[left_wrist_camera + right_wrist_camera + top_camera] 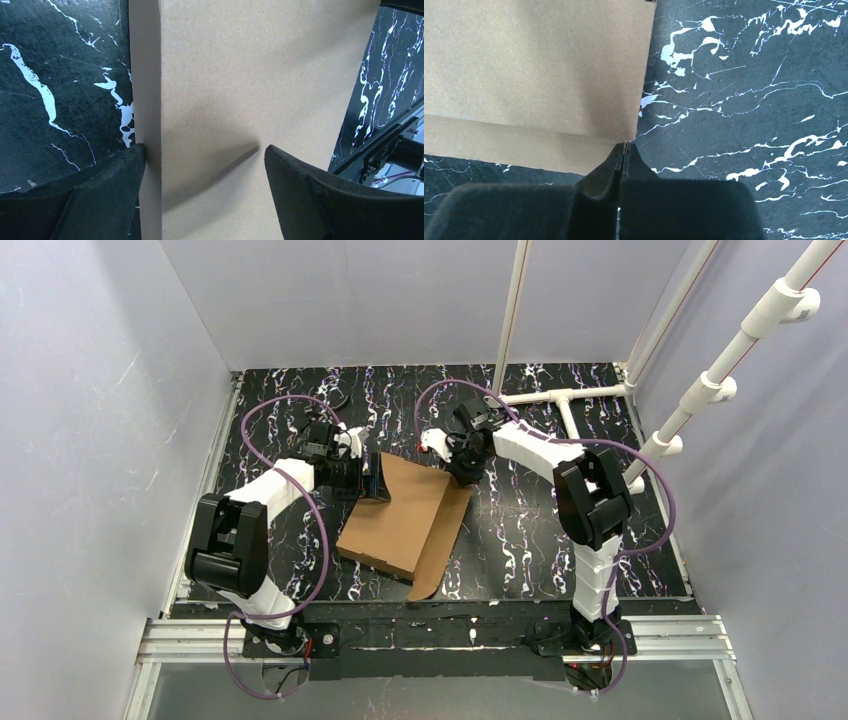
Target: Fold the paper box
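Note:
The paper box (400,515) is a flat brown cardboard shape lying mid-table, with a loose flap (445,540) sticking out along its right side. My left gripper (372,482) is at the box's far left corner. In the left wrist view (202,150) it is open, with one finger against the box's side wall (147,100) and the other over the top panel (250,75). My right gripper (462,472) is at the far right corner. In the right wrist view (624,146) it is shut on the thin cardboard edge of the box (534,65).
The table (520,530) is black marble with white veins. White PVC pipes (560,398) lie at the back right and rise along the right wall. Grey walls enclose three sides. An aluminium rail (430,635) runs along the near edge.

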Robot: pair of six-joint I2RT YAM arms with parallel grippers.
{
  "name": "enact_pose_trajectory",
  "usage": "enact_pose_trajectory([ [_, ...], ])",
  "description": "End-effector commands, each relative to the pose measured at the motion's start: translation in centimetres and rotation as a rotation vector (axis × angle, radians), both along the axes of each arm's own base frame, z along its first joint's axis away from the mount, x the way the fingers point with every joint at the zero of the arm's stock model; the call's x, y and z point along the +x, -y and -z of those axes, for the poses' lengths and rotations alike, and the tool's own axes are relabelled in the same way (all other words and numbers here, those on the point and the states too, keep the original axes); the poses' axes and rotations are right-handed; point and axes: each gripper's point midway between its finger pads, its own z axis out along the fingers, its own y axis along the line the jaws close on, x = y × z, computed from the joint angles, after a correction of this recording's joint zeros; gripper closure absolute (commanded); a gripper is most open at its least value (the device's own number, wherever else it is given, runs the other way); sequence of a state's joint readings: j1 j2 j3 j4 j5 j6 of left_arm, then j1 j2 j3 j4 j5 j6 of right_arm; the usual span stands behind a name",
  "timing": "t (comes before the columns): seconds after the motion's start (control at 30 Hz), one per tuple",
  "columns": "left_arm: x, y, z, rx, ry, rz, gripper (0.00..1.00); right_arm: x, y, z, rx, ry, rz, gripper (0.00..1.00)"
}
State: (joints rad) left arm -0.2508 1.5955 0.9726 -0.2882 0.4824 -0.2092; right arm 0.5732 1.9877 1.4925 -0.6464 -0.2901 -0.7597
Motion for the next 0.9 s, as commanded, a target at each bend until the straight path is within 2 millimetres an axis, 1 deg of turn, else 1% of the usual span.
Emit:
enact_pose_trajectory([
  [0.0,-0.3,2.0,-1.5,-0.067,0.009,0.064,0.15,-0.9,-2.6,0.0,0.024,-0.034,-0.048,0.99],
  [0.17,-0.2,1.7,-1.4,-0.052,0.013,0.055,0.14,-0.6,-2.6,-0.1,0.029,-0.034,-0.015,0.99],
  [0.3,-0.1,1.3,-1.2,-0.027,0.009,0.041,0.13,-0.3,-2.3,-0.4,0.044,-0.036,0.010,0.85],
  [0.4,-0.1,1.0,-1.1,-0.009,0.003,0.024,0.12,-0.1,-1.6,-0.8,0.055,-0.041,0.031,0.76],
  [0.5,-0.1,0.9,-1.1,-0.007,0.000,0.015,0.11,0.0,-0.8,-1.8,0.097,-0.044,0.046,0.66],
  [0.6,0.1,0.8,-1.3,-0.008,0.005,0.005,0.10,-0.2,-0.5,-2.8,0.133,-0.038,0.043,0.58],
  [0.7,0.4,0.4,-2.0,-0.010,0.029,-0.011,0.08,-0.6,-0.3,-3.4,0.153,-0.042,0.032,0.50],
  [0.77,0.8,0.0,-2.8,-0.016,0.059,-0.025,0.06,-0.8,0.0,-3.6,0.157,-0.041,0.031,0.46],
  [0.87,1.6,-1.3,-4.3,-0.026,0.117,-0.071,0.02,-0.7,1.0,-4.3,0.175,-0.033,0.040,0.40],
])
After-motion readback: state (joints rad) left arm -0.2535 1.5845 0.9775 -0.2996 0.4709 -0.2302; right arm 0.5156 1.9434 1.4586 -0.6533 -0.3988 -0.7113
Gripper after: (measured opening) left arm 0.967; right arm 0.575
